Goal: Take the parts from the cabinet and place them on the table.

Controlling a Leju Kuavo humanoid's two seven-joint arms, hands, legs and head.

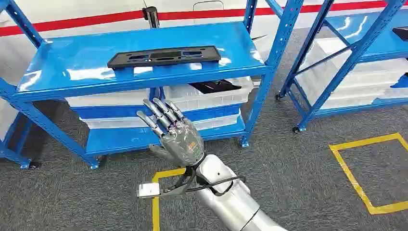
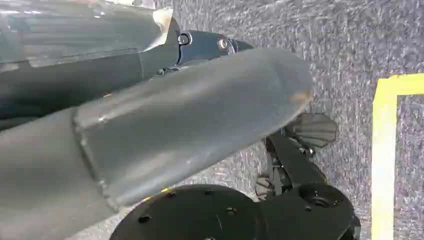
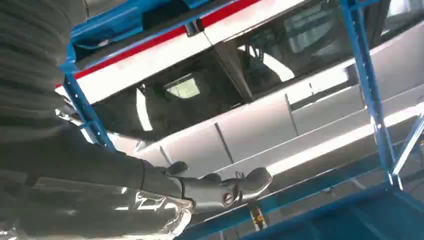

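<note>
A long flat black part (image 1: 163, 56) lies on the top shelf of the blue rack (image 1: 62, 72). Another black part (image 1: 214, 86) sticks out of a white bin (image 1: 202, 98) on the shelf below. My right hand (image 1: 171, 132) is raised in front of the rack, below the top shelf, with its fingers spread and nothing in it. In the right wrist view that hand (image 3: 100, 165) points toward the rack's blue frame. My left hand (image 2: 150, 130) hangs down over the grey carpet, with its fingers stretched out and holding nothing.
A second blue rack (image 1: 346, 62) with white bins (image 1: 365, 82) stands at the right, with a dark part (image 1: 401, 32) on its upper shelf. Yellow tape squares (image 1: 365, 173) mark the grey carpet. A red barrier belt runs behind the racks, with a white vehicle beyond it.
</note>
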